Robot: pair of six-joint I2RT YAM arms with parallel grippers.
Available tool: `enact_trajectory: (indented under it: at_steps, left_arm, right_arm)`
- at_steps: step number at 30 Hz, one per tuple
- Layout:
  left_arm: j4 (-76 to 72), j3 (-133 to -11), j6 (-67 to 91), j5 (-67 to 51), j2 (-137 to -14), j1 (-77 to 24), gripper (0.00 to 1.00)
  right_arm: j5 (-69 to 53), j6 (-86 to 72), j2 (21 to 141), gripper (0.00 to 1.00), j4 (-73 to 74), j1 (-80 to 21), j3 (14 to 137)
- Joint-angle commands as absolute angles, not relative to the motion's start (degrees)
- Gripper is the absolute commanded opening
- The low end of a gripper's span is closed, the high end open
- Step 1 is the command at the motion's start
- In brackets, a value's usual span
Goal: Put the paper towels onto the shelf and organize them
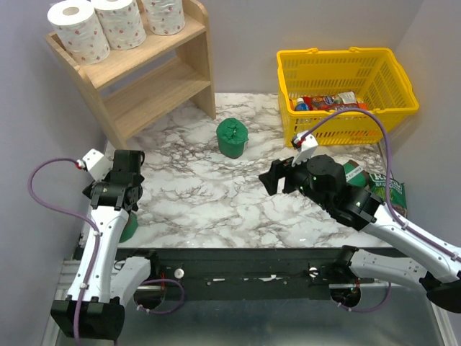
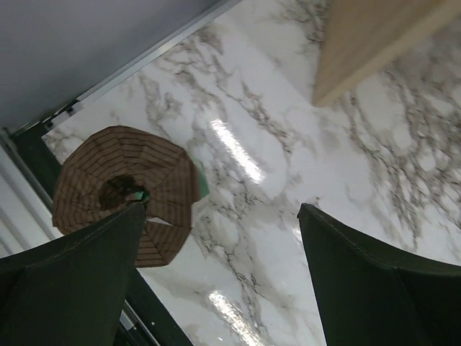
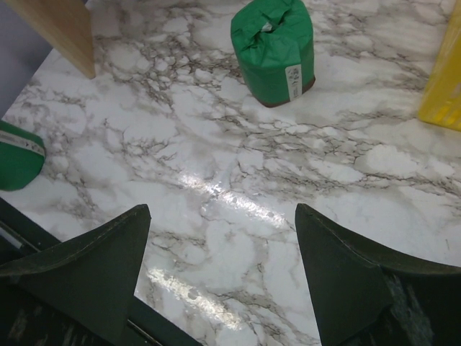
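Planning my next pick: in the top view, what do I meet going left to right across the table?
Wooden shelf → green roll → right claw → yellow basket.

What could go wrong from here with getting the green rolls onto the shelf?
The green roll by the left gripper lies right at the near edge of the table; a clumsy nudge could roll it off. The top tier of the shelf already holds three white rolls, so squeezing another in there might topple one.
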State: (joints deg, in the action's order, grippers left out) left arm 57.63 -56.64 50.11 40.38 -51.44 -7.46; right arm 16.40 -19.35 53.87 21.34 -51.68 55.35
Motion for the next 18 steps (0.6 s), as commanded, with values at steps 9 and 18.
enact_trajectory:
  at_steps: [9, 18]
  left_arm:
    - [53.27, -48.17, 56.33, 43.50, -54.67, 3.07, 0.97]
    - [52.82, -44.30, 60.55, 48.15, -57.30, 4.22, 0.95]
  right_arm:
    - [11.51, -17.31, 46.76, 0.91, 18.90, -51.68, 52.56]
    - [10.28, -17.49, 44.39, 0.91, 19.25, -51.59, 51.50]
